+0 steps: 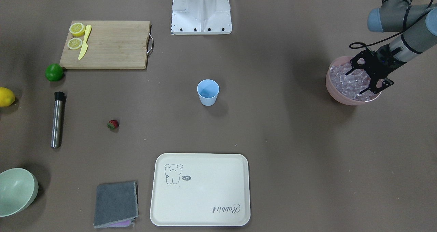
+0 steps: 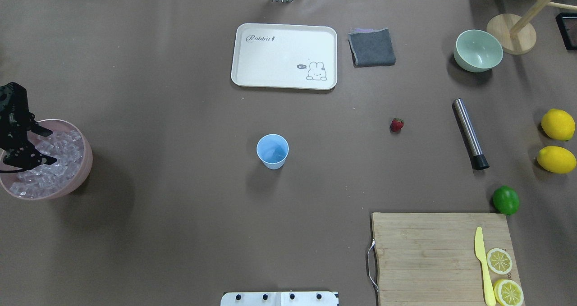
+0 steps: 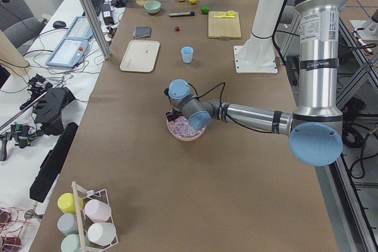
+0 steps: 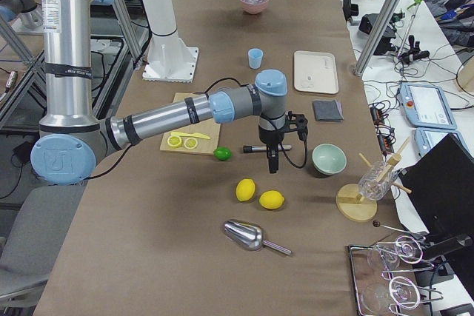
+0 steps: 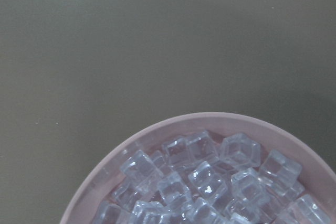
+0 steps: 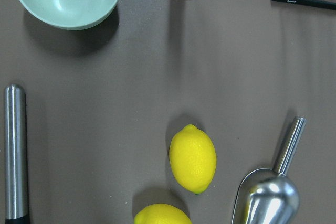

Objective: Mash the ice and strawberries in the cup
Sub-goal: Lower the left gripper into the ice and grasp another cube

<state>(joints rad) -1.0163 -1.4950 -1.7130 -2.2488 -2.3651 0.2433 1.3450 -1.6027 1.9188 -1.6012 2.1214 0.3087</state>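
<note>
The light-blue cup (image 1: 208, 92) stands upright mid-table; it also shows in the overhead view (image 2: 272, 151). The strawberry (image 1: 113, 124) lies alone on the table, well apart from the cup (image 2: 396, 125). The ice (image 2: 49, 175) fills a pink bowl (image 2: 74, 186) at the table's left end and shows close up in the left wrist view (image 5: 210, 182). My left gripper (image 2: 50, 147) is open, its fingers spread just above the ice (image 1: 356, 82). My right gripper (image 4: 270, 160) hangs over the table near the lemons; it is open.
A steel muddler (image 2: 469, 132) lies beyond the strawberry. A white tray (image 2: 284, 56), grey cloth (image 2: 372, 47) and pale green bowl (image 2: 478, 50) sit along the far edge. Near the robot are a cutting board (image 2: 428, 256), a lime (image 2: 506, 200), two lemons (image 2: 558, 124) and a metal scoop (image 6: 268, 192).
</note>
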